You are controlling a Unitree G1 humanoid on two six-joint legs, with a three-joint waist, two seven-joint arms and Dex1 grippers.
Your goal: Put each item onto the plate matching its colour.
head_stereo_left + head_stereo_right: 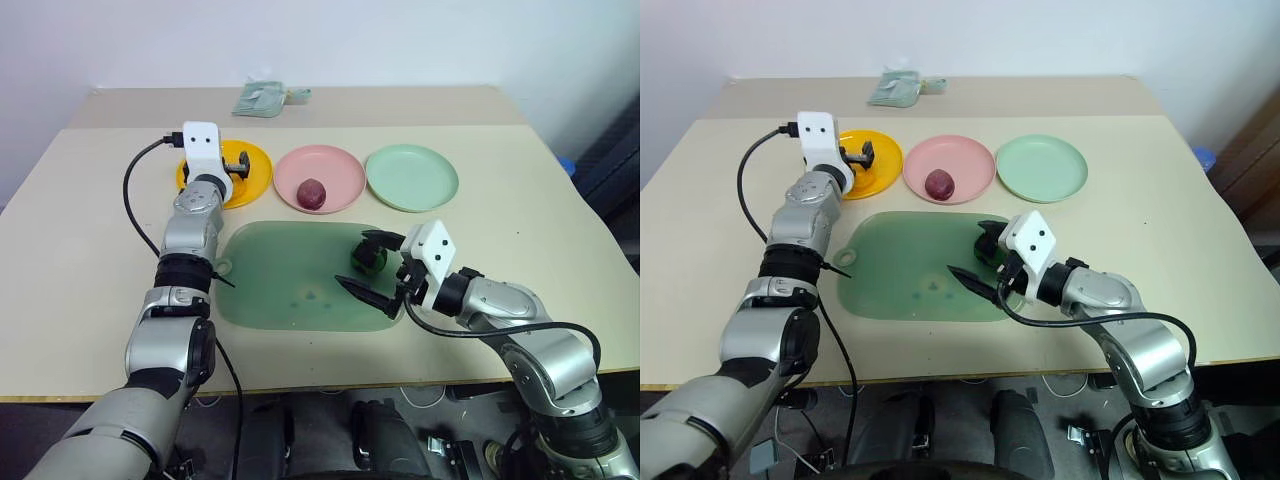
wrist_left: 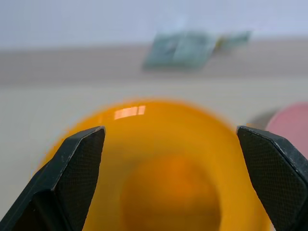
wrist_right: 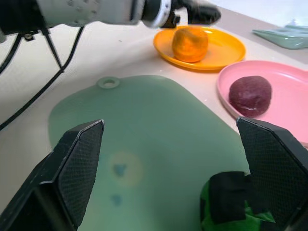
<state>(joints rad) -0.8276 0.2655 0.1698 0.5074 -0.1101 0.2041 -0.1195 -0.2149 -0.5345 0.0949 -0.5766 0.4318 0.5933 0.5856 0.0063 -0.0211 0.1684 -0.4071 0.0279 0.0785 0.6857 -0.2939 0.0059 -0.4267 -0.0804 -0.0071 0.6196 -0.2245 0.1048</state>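
A beige table point(image 1: 90, 230) carries everything, with a pale wall behind it; a second tabletop of the same tone butts against its far edge, and a folded greenish packet point(image 1: 262, 98) lies there, well apart from the plates.

The translucent green board point(image 1: 290, 275) with its ring handle point(image 3: 109, 83) lies flat in the near middle of the table, between the two arms; it bears a few small dark marks near its centre. A black cable point(image 1: 135, 205) loops beside the left forearm and runs past the board's handle end.

Three plates stand in a row just beyond the board: the yellow-orange plate point(image 1: 262, 172), the pink plate point(image 1: 340, 170) and the mint green plate point(image 1: 412, 178), close to one another but not overlapping.

The left gripper point(image 1: 236, 166) hangs over the yellow-orange plate with its fingers spread wide; the orange-yellow lump point(image 3: 190, 43) sits on that plate below them, free of both pads; the arm hides part of the plate's near rim in the head views. The right gripper point(image 1: 366, 260) reaches over the board's right end, fingers apart, above the dark green lump point(image 1: 366, 258), which rests on the board; whether a pad touches it cannot be told.

The dark maroon lump point(image 1: 312, 193) lies on the pink plate; the mint green plate is bare.
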